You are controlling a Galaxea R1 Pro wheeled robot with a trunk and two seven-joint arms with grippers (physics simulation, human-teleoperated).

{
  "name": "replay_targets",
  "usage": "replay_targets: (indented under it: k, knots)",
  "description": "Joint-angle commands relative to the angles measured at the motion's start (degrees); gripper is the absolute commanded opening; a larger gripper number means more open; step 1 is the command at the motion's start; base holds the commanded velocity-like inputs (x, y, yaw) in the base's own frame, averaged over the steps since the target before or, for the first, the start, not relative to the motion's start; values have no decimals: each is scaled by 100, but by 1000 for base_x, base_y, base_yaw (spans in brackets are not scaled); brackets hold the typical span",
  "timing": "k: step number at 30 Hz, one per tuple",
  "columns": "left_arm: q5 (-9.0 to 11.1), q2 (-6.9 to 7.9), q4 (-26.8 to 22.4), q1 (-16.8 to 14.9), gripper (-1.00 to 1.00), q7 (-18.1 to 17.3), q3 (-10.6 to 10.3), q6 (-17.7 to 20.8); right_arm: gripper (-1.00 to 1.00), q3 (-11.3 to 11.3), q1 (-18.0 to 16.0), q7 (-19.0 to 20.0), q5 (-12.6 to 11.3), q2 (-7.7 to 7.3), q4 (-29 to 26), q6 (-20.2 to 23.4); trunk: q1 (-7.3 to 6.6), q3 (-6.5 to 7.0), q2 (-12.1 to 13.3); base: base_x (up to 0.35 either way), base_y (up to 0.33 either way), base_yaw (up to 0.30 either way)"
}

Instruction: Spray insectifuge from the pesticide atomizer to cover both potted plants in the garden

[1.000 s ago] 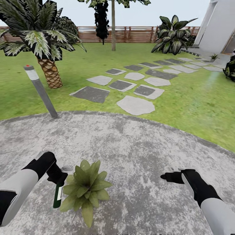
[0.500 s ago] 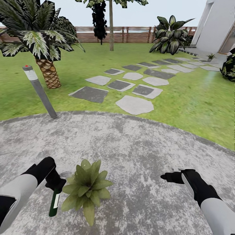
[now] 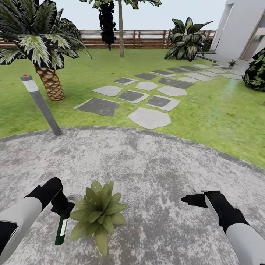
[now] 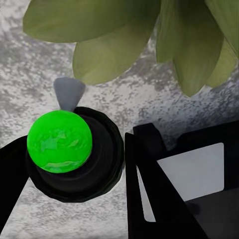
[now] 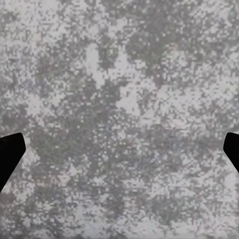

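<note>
The left gripper [image 3: 63,210] is gripping the pesticide atomizer [image 3: 61,229], bottle hanging beside a potted plant [image 3: 98,213]; the right gripper [image 3: 191,200] is hovering wide apart, fingertips [image 5: 10,154] framing bare paving [image 5: 119,109].

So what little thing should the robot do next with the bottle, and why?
Probably keep spraying with the pesticide atomizer, as its nozzle faces the potted plant. The left gripper holds the bottle hanging beside the leaves, head up, body down. The right gripper hovers open over the grey paving, so it seems unneeded.
</note>
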Motion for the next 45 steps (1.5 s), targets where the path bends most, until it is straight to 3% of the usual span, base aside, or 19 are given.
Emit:
replay_targets:
  k: [1,26,45]
  knots:
    - [-59,2,-11,-1,-100,-61,-5,14,100,-14,-2,14,-15,1,-7,32,-1,-5,-2,0,2,0]
    - [-59,2,-2,7,-100,-51,-13,14,100,-14,-2,15,-15,1,-14,32,-1,51,-2,0,131,-87]
    - [-59,26,-2,538,-100,-92,-13,8,100,-14,-2,14,-15,1,-16,32,-1,51,-2,0,0,0]
